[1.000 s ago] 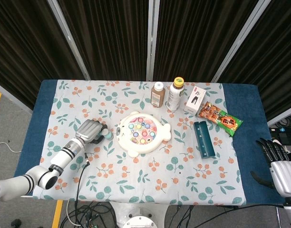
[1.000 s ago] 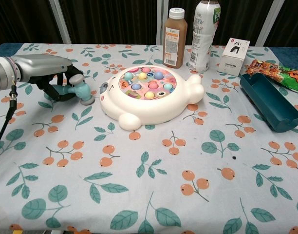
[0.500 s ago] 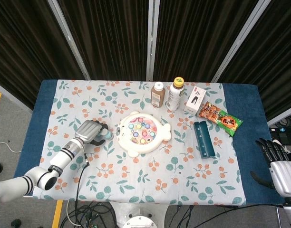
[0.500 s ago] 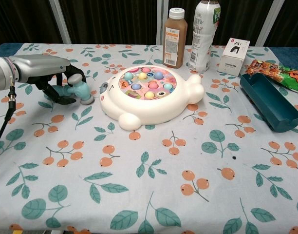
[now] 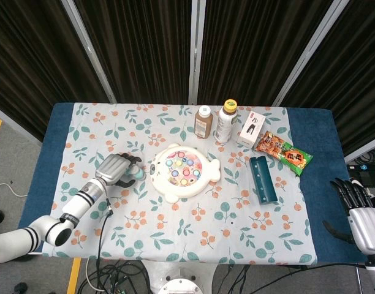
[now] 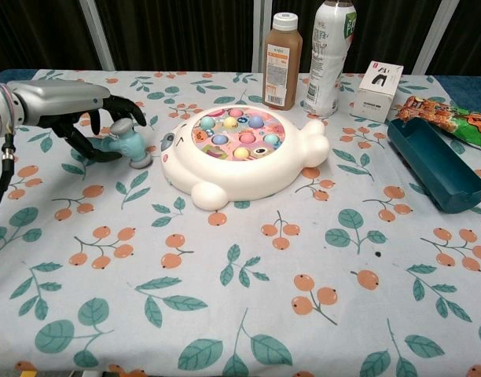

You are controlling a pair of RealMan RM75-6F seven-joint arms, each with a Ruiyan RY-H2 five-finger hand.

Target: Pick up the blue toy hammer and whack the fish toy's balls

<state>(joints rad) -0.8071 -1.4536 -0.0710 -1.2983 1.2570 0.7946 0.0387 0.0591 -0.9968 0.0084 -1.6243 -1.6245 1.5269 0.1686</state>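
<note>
The hammer point(image 6: 124, 144) lies on the tablecloth point(image 6: 248, 298) just left of the fish toy point(image 6: 242, 154), its head pointing toward the toy's nose. The left hand point(image 6: 75, 106) is over the handle with its dark fingers point(image 6: 124, 107) spread open around it, and the hammer seems to rest on the cloth, so I judge the grasp is being made and the lift is not yet done. How firm the hold will be, I cannot tell.

The step in hand is the pickup. The next move calls for a firm grip on the short handle, a lift clear of the cloth, and then a swing to the right and down on the balls point(image 6: 236, 129).

The hammer is light blue plastic, smooth, with a round barrel head and grey end faces. The fish toy is cream white, glossy and rounded, with a pink top plate; the balls in it are small domes of blue, yellow, pink and green.

The right hand point(image 5: 359, 214) is well apart at the table's right edge, fingers apart and holding nothing.

Behind the toy stand a brown bottle point(image 6: 283, 60) and a white bottle point(image 6: 331, 55), then a small box point(image 6: 378, 90). Further right lie a dark teal tray point(image 6: 435, 161) and a snack bag point(image 6: 451, 116).
</note>
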